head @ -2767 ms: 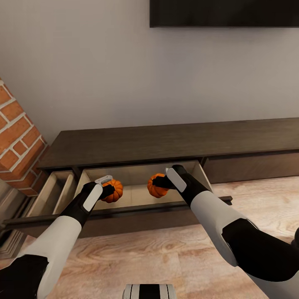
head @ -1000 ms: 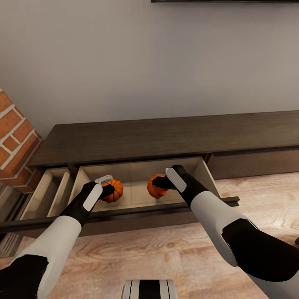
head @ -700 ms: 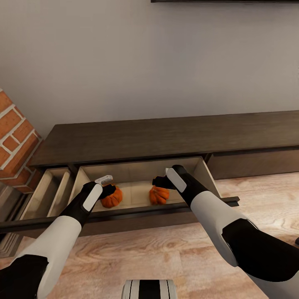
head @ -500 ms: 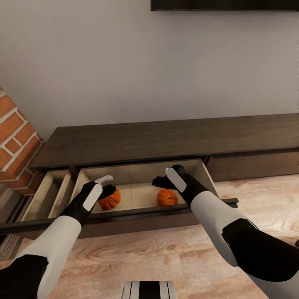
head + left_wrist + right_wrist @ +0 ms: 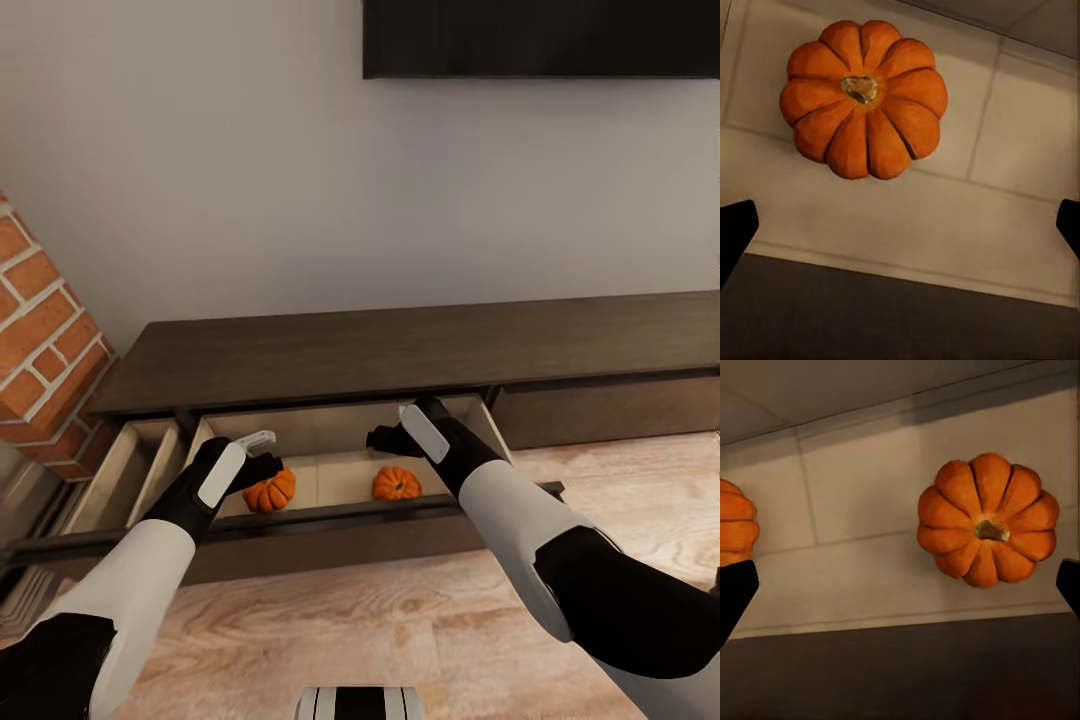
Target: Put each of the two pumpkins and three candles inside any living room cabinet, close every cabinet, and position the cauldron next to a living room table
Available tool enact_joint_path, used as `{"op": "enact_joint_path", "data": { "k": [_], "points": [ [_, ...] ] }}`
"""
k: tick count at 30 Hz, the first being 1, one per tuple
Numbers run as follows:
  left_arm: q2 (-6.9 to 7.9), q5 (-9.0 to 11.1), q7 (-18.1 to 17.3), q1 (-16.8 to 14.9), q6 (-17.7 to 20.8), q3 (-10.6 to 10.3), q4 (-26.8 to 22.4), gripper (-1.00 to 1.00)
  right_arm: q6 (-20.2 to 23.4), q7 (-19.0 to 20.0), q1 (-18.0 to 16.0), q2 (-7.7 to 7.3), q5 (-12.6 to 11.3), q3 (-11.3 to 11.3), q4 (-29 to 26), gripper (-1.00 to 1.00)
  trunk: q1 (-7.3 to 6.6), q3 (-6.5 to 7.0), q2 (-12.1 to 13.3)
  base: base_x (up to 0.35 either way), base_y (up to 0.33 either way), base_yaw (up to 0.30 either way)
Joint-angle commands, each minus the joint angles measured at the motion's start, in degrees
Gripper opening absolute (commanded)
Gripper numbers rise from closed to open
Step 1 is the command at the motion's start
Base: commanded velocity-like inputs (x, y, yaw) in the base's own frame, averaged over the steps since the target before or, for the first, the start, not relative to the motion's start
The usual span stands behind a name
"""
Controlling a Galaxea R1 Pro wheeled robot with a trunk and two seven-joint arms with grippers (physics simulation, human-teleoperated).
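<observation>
The long dark brown cabinet has its middle drawer pulled out. Two orange pumpkins lie on its pale floor, one on the left and one on the right. My left gripper hangs open just above the left pumpkin, apart from it. My right gripper is open above the right pumpkin, holding nothing. The left pumpkin also peeks in at the edge of the right wrist view. The candles are out of view, and the cauldron just shows at the right edge of the head view.
A second drawer stands open at the cabinet's left end, beside a red brick fireplace. A dark screen hangs on the grey wall above. Light wooden floor runs in front of the cabinet.
Both grippers opened and let go of the pumpkins, which dropped onto the drawer floor and settled there. The head camera tilted down and then back up, so the whole picture shifted.
</observation>
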Motion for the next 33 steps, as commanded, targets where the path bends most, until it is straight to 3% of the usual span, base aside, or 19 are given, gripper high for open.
{"op": "enact_joint_path", "data": {
  "k": [1, 23, 33],
  "points": [
    [0.09, 0.61, 0.56, -0.02, 0.11, -0.32, -0.08, 1.00, 0.04, -0.55, -0.04, 0.00, -0.56, 0.20, -0.03, 1.00, -0.05, 0.18, 0.00, -0.088, 0.000, 0.000],
    [0.00, 0.62, 0.58, -0.02, 0.14, -0.31, -0.07, 1.00, -0.05, -0.55, 0.31, 0.00, -0.56, 0.20, -0.04, 1.00, -0.62, 5.06, 0.29, -0.108, 0.000, 0.000],
    [0.00, 0.62, 0.58, -0.02, 0.23, -0.32, -0.07, 1.00, -0.05, -0.51, 0.31, 0.00, -0.56, 0.20, -0.12, 1.00, -2.78, 6.86, 4.24, -0.002, 0.000, 0.000]
  ]
}}
